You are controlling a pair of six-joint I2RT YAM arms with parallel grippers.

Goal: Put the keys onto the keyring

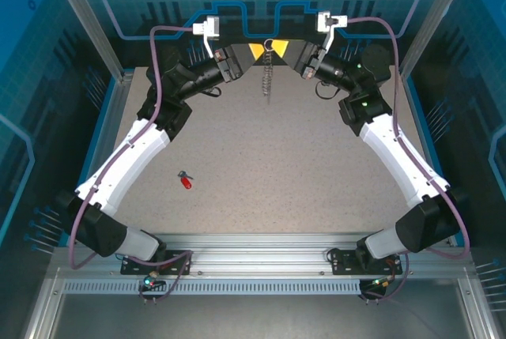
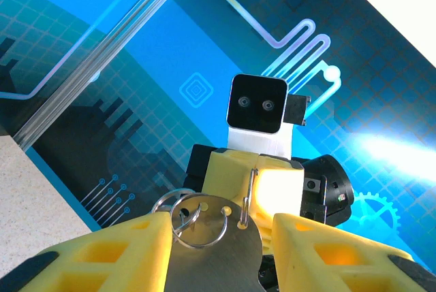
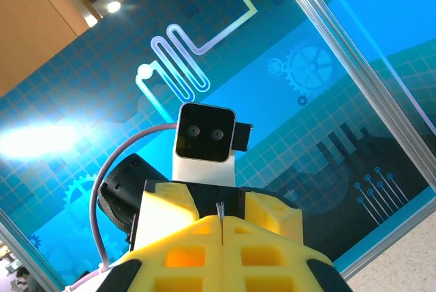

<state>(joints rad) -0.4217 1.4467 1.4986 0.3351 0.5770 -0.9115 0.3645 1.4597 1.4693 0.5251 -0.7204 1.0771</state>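
There is one keyring [image 1: 269, 70], and one red-headed key [image 1: 186, 182] well to the near left of it. Two arms flank the keyring, the left arm [image 1: 134, 149] and the right arm [image 1: 395, 149]. Two grippers meet at its top, the left gripper [image 1: 257, 50] and the right gripper [image 1: 281, 48], and at least two small silver rings [image 2: 194, 218] show on it.
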